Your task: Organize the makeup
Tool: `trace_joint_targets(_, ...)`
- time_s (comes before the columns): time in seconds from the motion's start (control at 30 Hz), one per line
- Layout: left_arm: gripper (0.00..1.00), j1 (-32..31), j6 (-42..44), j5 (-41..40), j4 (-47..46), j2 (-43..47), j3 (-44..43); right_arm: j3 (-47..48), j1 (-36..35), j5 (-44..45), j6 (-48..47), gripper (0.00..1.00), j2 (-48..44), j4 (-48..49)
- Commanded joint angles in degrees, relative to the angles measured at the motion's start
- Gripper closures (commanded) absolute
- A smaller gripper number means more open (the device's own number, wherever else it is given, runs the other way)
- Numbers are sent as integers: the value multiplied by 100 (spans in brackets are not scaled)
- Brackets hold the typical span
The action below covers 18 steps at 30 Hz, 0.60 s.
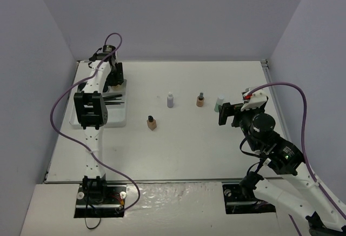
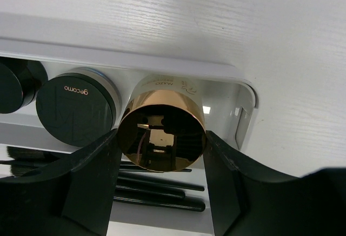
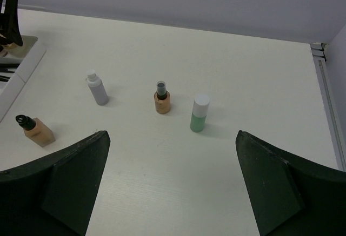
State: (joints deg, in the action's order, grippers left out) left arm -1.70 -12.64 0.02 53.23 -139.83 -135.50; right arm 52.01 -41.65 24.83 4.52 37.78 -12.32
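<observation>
Left gripper: we find its fingers clamped on the shiny tan round compact.
Edge: the white ridged plastic tray has its corner wall just right of these fingers.
Right gripper: fingers wide, empty; the green-white plastic bottle stands ahead, apart.

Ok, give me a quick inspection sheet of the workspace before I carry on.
Surface: white table, no spills seen.
Job's things: gold compact, black pot and brushes in the white tray; grey bottle, round beige bottle, green-white bottle and square beige bottle standing outside it.
Clutter: nothing seen.
Grippers: left gripper shut on gold compact; right gripper open, hovering short of the bottles.
Cables: purple cables loop off both arms, clear of items.
Surroundings: plain walls on three sides.
</observation>
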Motion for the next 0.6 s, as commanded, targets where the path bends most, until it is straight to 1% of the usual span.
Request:
trace_joint_targets(0.0,66,80,16,-145,-245,230,-126,-4,-1,-120,69,0,109,282)
trace_joint_targets(0.1,53,74,16,-131,-245,364,-39,-14,7,-164,93,0,106,282)
trace_joint_targets(0.17,48,74,0,-59,-293,634,128,10,-1,-204,93,0,98,274)
trace_joint_targets(0.2,42,55,5,-37,-408,743,325,17,5,-225,93,0,86,274)
trace_joint_targets(0.4,20,-125,30,339,-635,1889,1154,93,7,-279,29,0,145,274)
trace_joint_targets(0.47,12,-207,95,219,-711,2335,1404,145,-1,-330,-14,0,189,274)
trace_joint_targets(0.53,10,-211,94,225,-617,2534,1466,164,-1,-406,-33,0,214,274)
trace_joint_targets(0.57,10,-225,87,251,-402,2556,1407,177,-1,-434,-47,0,221,274)
